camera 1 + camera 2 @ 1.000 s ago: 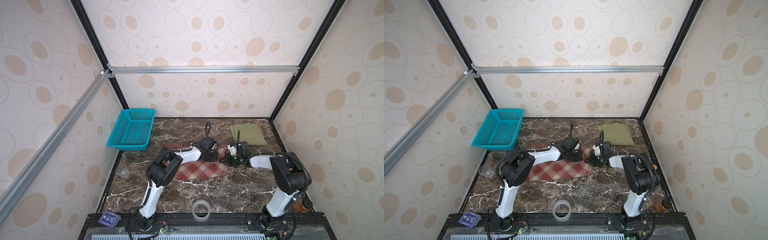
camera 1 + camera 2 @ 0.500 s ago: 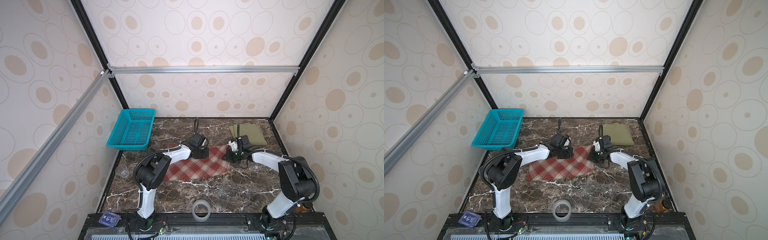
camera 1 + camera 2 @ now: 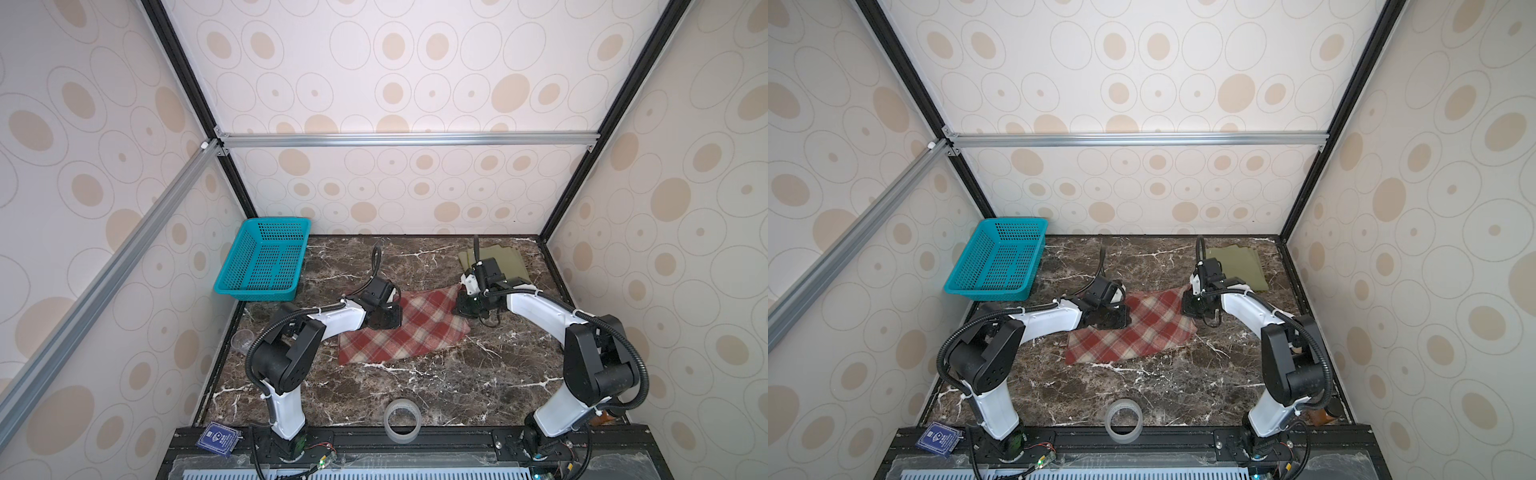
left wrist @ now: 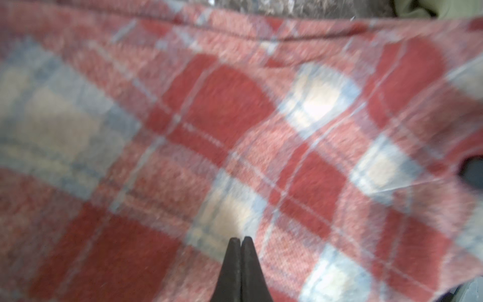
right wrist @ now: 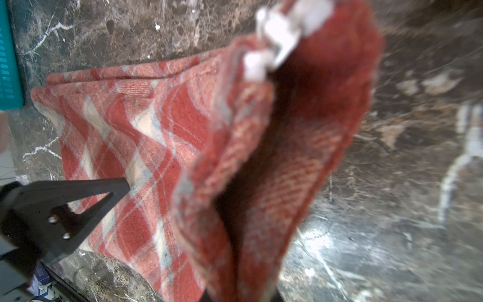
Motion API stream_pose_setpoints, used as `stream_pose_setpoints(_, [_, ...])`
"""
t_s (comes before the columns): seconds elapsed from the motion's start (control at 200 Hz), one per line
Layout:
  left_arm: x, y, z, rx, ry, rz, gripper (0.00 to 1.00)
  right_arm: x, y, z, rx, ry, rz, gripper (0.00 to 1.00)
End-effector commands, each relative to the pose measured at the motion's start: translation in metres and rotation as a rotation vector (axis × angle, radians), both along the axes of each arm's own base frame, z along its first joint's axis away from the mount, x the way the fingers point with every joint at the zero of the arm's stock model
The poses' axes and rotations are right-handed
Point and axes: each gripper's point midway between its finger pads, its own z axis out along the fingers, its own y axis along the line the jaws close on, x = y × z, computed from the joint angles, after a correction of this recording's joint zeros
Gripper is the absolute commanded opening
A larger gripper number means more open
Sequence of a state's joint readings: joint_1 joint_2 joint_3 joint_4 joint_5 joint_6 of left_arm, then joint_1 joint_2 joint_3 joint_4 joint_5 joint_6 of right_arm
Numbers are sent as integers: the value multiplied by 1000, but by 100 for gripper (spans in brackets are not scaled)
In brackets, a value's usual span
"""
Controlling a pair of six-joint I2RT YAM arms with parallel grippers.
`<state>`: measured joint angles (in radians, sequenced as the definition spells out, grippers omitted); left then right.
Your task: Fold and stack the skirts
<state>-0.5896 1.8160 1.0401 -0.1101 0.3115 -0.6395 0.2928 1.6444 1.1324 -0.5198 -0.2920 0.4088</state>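
The red-and-cream plaid skirt (image 3: pixel 411 332) (image 3: pixel 1138 332) lies spread mid-table. In both top views my left gripper (image 3: pixel 386 318) (image 3: pixel 1115 318) sits low over it, a little left of its middle. In the left wrist view that gripper (image 4: pixel 240 239) is shut, tips together just above the plaid (image 4: pixel 235 104), with no cloth visible between them. My right gripper (image 3: pixel 463 307) (image 3: pixel 1190 307) is shut on the plaid's right corner. In the right wrist view the fabric (image 5: pixel 261 170) rises into the gripper (image 5: pixel 240 298), a white tag (image 5: pixel 277 39) at its edge. The folded olive-green skirt (image 3: pixel 505 262) (image 3: pixel 1241 262) lies at the back right.
A teal mesh basket (image 3: pixel 266 262) (image 3: pixel 1000 257) stands at the back left. Near the front edge lies a roll of clear tape (image 3: pixel 401 419). A small clear cup (image 3: pixel 242 338) and a blue card (image 3: pixel 218 438) sit on the left side.
My left gripper has moved to the left along the plaid skirt, which now lies slightly further right. The right gripper has stayed shut on its right corner, shifting slightly toward the back.
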Motion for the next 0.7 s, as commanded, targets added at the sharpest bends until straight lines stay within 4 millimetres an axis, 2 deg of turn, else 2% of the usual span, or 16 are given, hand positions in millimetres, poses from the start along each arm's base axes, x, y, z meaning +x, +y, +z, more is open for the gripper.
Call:
stream_pose_setpoints(0.0, [-1,-14,17,-61,-51,-31,3,-2,-12,23,-62,-24,-3,0])
stream_pose_setpoints(0.14, [-11,-29,7,-91,-36,-55,4,-1,-13,37,-77,-33,-1,0])
stream_pose_setpoints(0.35, [-16,-45,-9,-129,-20,-64,3,-1,-14,51,-112,-36,2,0])
stream_pose_setpoints(0.695, [-27,-68,-42,-188,34,-61,3,-1,4,79,-172,-58,44,0])
